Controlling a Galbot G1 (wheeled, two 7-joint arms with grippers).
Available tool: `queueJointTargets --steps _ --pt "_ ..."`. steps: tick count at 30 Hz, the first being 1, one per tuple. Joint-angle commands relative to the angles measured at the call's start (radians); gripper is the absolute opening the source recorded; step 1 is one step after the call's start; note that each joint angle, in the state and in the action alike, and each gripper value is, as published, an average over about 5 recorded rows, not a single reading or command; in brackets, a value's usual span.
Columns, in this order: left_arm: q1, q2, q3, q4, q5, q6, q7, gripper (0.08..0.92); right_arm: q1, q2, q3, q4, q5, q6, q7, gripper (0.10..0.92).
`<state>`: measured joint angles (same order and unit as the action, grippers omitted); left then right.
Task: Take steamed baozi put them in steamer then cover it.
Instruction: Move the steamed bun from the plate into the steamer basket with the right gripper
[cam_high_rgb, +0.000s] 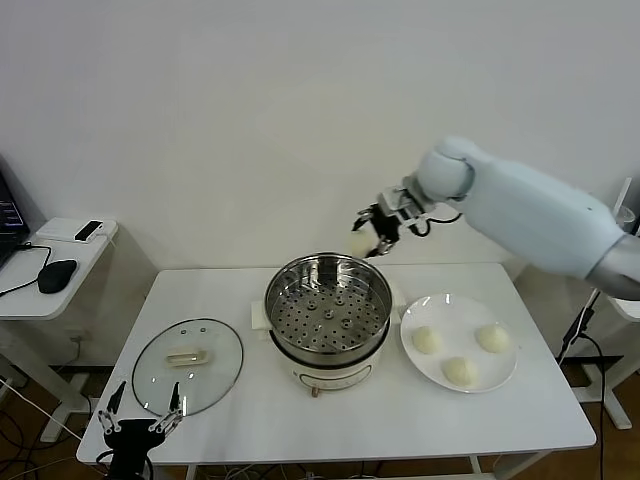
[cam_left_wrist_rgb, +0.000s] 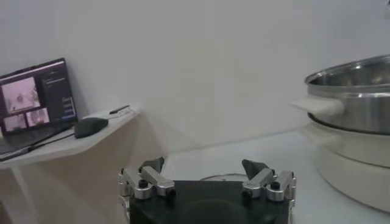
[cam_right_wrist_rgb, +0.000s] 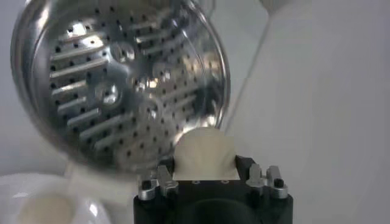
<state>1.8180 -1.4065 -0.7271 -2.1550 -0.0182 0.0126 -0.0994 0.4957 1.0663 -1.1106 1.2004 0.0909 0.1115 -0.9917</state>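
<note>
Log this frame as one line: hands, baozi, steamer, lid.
right hand: holding baozi above steamer far rim | left hand: idle, open, near lid | plate: three baozi | steamer tray empty, uncovered

Cover (cam_high_rgb: 188, 365) left of steamer (cam_high_rgb: 328, 315), plate (cam_high_rgb: 459, 341) with three baozi (cam_high_rgb: 427, 340) right.

In the right wrist view, the held baozi (cam_right_wrist_rgb: 205, 152) is in plain view between the right claw's fingers, and a second baozi (cam_right_wrist_rgb: 42, 210) at 8 o'clock is blurred and cut by the edge. In the left wrist view, the steamer (cam_left_wrist_rgb: 356, 91) runs off at 3 o'clock. The left claw (cam_high_rgb: 140, 420) sits at the tabletop's (cam_high_rgb: 400, 420) 7 o'clock corner, its arm out of frame.
</note>
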Motion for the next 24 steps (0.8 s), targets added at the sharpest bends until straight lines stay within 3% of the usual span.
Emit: queueJointTargets --steps 1,12,24 --pt "-0.001 -0.001 -0.009 -0.003 -0.001 0.001 0.0 0.823 0.008 0.079 -0.147 0.004 -0.135 0.211 0.071 0.628" --pt "-0.009 -0.018 -0.016 0.001 -0.001 0.0 0.0 0.823 -0.082 0.14 -0.115 -0.142 -0.391 0.366 0.135 0.628" --pt "-0.007 -0.018 -0.024 -0.003 -0.001 0.001 0.0 0.823 -0.137 0.195 -0.047 -0.252 -0.503 0.432 0.188 0.628"
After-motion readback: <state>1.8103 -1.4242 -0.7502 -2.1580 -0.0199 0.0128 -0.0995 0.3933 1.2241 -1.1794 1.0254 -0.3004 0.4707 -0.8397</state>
